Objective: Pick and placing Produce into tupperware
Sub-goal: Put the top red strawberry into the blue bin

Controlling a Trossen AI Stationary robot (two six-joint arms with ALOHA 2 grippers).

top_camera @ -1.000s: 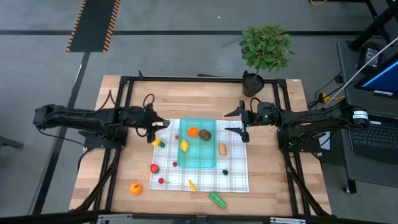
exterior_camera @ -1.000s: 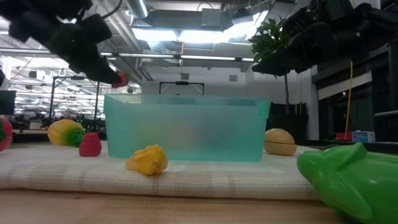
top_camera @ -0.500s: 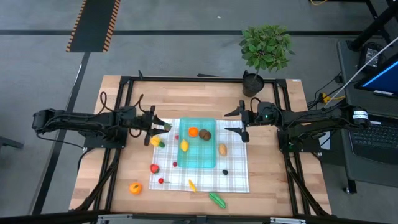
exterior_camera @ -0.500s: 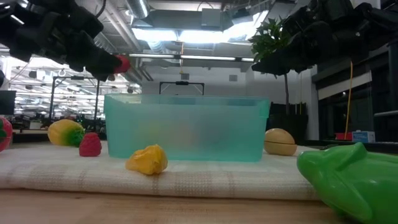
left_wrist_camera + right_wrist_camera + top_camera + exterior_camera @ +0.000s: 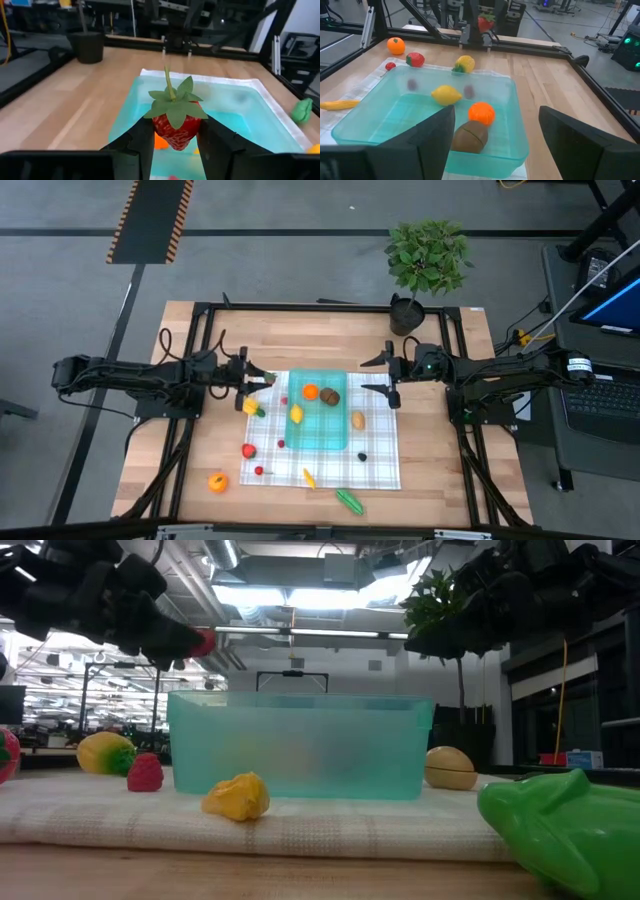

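Observation:
My left gripper (image 5: 262, 380) is shut on a red toy strawberry (image 5: 175, 127) with a green leafy cap. It hangs in the air just left of the teal tupperware (image 5: 318, 420). The tupperware stands on a checked cloth (image 5: 380, 465) and holds an orange (image 5: 311, 392), a brown piece (image 5: 331, 396) and a yellow lemon (image 5: 296, 414). More produce lies on the cloth around it. My right gripper (image 5: 390, 380) stands open in the air at the tupperware's right side, with nothing between its fingers. My left gripper pinches the strawberry's red body (image 5: 161, 131) by its two sides between its two fingers (image 5: 142, 145). The fingers come almost level from the table's left. The strawberry is lifted clear, its leafy cap and stem (image 5: 170, 90) up, higher than the tupperware's rim (image 5: 300, 698).
On the cloth lie a yellow piece (image 5: 250, 407), another strawberry (image 5: 248, 450), a tan piece (image 5: 358, 420), a dark piece (image 5: 362, 456) and a small yellow stick (image 5: 309, 478). A green piece (image 5: 348, 500) and an orange (image 5: 217, 482) lie near the front. A potted plant (image 5: 425, 260) stands at the far edge.
My left gripper has tipped up from slanting downward to almost level, still shut on the strawberry. The strawberry has risen a little beside the tupperware's left wall.

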